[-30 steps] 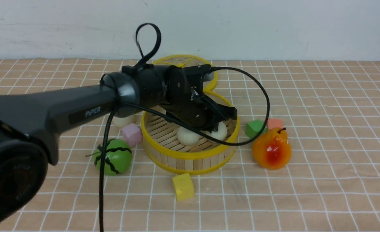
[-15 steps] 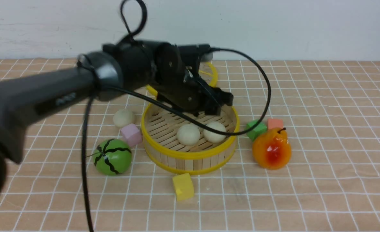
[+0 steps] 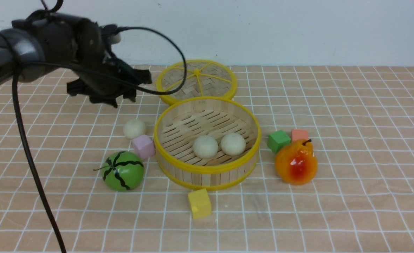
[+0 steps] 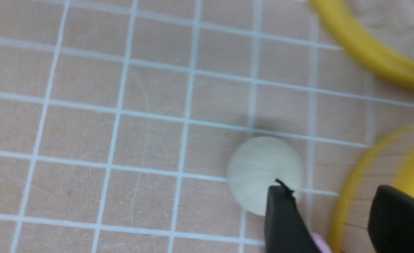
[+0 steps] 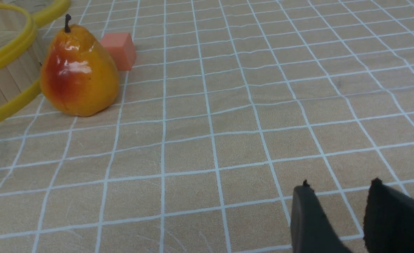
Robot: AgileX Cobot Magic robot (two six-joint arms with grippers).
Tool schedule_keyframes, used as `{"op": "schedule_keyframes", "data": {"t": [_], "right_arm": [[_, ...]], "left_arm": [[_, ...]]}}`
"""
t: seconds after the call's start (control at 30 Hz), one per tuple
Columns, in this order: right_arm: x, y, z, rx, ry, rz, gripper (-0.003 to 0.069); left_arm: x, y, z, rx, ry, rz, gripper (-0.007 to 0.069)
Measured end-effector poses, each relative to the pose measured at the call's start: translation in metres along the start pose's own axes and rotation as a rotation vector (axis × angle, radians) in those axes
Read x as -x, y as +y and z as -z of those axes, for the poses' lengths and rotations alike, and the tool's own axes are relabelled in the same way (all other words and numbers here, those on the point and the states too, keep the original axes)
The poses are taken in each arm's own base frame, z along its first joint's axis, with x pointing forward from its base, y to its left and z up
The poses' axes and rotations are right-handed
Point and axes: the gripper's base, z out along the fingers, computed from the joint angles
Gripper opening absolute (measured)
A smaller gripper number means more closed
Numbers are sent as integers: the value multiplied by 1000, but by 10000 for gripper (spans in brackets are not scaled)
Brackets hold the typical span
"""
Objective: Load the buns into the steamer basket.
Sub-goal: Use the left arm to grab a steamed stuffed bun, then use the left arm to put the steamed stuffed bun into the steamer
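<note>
Bright, even, diffuse light fills all 3 views. Only soft, short shadows lie under the pear (image 3: 296,165) and the loose bun (image 4: 259,168). White glare spots sit on the pear's glossy skin. The left wrist view is motion-blurred, smearing the steamer basket (image 4: 342,196) rim and lid (image 4: 365,56). The right wrist view is sharp.

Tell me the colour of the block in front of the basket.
The block is yellow; the front view shows it best.

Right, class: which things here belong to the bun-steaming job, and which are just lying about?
Job: round bamboo steamer basket; two cream-white dough buns inside; third bun outside; woven yellow-rimmed lid.
Lying about: green striped melon ball; orange pear; pink cube; green cube; salmon cube; yellow cube.
</note>
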Motion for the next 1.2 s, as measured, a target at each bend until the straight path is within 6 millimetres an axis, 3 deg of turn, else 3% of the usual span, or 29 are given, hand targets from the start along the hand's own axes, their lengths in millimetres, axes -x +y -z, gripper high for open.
{"op": "schedule_keyframes", "data": {"t": [0.3, 0.53, 0.63, 0.8, 0.87, 1.03, 1.17, 1.2], "right_arm": [[0, 0, 0, 0, 0, 0, 241], [0, 0, 0, 0, 0, 0, 241], [0, 0, 0, 0, 0, 0, 241], [0, 0, 0, 0, 0, 0, 241], [0, 0, 0, 0, 0, 0, 241], [0, 0, 0, 0, 0, 0, 241], [0, 0, 0, 0, 0, 0, 241], [0, 0, 0, 0, 0, 0, 241]], "left_arm": [[-15, 4, -49, -6, 24, 22, 287], [-20, 7, -64, -7, 18, 24, 272], [-19, 7, -65, -6, 21, 24, 218], [-22, 8, -65, 6, 50, -9, 66], [-22, 9, -63, 12, 68, -48, -8], [-13, 5, -39, 5, 61, -74, -13], [5, -16, 13, -103, -16, -39, -13], [6, -18, 17, -116, -21, -34, -13]]}}
